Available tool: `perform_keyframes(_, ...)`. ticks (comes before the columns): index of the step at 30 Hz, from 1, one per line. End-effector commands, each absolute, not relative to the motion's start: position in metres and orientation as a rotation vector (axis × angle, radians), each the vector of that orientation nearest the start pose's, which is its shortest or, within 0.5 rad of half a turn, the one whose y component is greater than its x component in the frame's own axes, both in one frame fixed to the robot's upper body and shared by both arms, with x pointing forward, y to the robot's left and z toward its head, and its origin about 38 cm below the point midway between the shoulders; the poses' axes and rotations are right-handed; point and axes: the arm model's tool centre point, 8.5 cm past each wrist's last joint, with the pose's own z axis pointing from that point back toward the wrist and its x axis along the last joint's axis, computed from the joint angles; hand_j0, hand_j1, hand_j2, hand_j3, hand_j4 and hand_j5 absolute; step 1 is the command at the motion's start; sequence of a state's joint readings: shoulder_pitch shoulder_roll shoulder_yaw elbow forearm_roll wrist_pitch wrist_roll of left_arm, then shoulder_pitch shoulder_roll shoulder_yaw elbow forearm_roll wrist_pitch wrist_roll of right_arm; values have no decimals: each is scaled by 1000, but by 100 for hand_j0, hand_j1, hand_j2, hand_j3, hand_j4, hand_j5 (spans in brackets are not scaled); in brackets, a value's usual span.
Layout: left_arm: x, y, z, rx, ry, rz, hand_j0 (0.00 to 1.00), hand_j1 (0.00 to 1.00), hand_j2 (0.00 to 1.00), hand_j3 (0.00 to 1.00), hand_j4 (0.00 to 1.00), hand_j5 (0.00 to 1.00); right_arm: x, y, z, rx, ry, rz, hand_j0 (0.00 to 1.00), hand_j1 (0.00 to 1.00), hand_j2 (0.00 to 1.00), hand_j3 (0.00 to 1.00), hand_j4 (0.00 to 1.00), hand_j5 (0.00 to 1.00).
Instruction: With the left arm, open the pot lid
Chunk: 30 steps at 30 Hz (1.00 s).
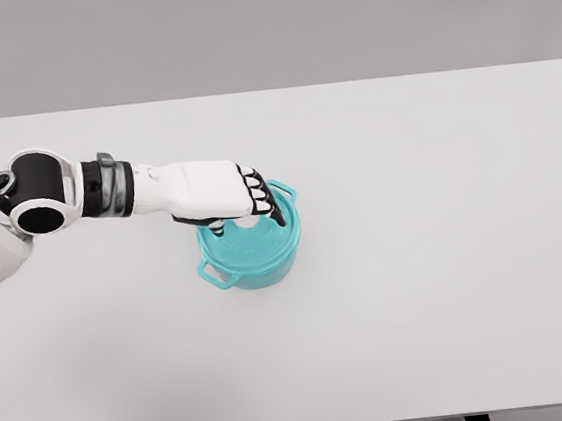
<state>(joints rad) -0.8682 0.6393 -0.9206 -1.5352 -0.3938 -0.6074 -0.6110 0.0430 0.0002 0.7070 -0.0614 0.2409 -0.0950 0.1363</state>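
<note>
While the lid still sits on the round teal pot with two loop handles [252, 254], we judge the task to be at the grasp stage: the reach is complete, the lift is not yet done. We see the white five-finger left hand [231, 198] over the pot's top, left of the frame's centre, its arm entering from the left edge. Its dark-tipped fingers [262, 194] curl downward across the far right part of the teal lid [249, 236], and a pale round knob [245, 224] shows just beneath the palm. We cannot tell whether the fingers have closed on the knob or only rest over it; the palm hides the contact.

We locate the pot on the flat white table [446, 253], slightly left of centre, one handle at the lower left and one at the upper right. It lies directly below the hand, touching or nearly so. Securing the knob and raising the lid clear of the rim remain.
</note>
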Motion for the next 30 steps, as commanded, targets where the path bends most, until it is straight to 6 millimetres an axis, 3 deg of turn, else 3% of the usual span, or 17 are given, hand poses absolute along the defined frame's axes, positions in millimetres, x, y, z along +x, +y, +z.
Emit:
perform_keyframes(1, 424, 163, 220, -216, 1731, 2907, 83, 83, 83, 83, 83, 83, -13, -242, -263, 125, -5, 952, 100, 100, 100, 100, 100, 100)
perform_keyframes(16, 425, 167, 226, -234, 1744, 2900, 41, 41, 41, 41, 41, 41, -14, -242, -263, 126, -4, 952, 100, 100, 100, 100, 100, 100)
perform_keyframes(21, 427, 170, 232, -250, 1759, 2893, 38, 38, 38, 38, 38, 38, -13, -242, -263, 125, -5, 952, 100, 100, 100, 100, 100, 100)
perform_keyframes(24, 437, 224, 254, -445, 1752, 2955, 38, 38, 38, 38, 38, 38, -14, -242, -263, 126, -4, 952, 100, 100, 100, 100, 100, 100)
perform_keyframes(25, 441, 256, 262, -557, 1726, 3007, 38, 38, 38, 38, 38, 38, -13, -242, -263, 125, -5, 952, 100, 100, 100, 100, 100, 100)
perform_keyframes(27, 448, 299, 273, -717, 1686, 3081, 38, 38, 38, 38, 38, 38, -14, -242, -263, 126, -4, 952, 100, 100, 100, 100, 100, 100)
perform_keyframes(30, 468, 339, 263, -906, 1580, 3202, 40, 40, 40, 40, 40, 40, -14, -242, -263, 126, -4, 952, 100, 100, 100, 100, 100, 100)
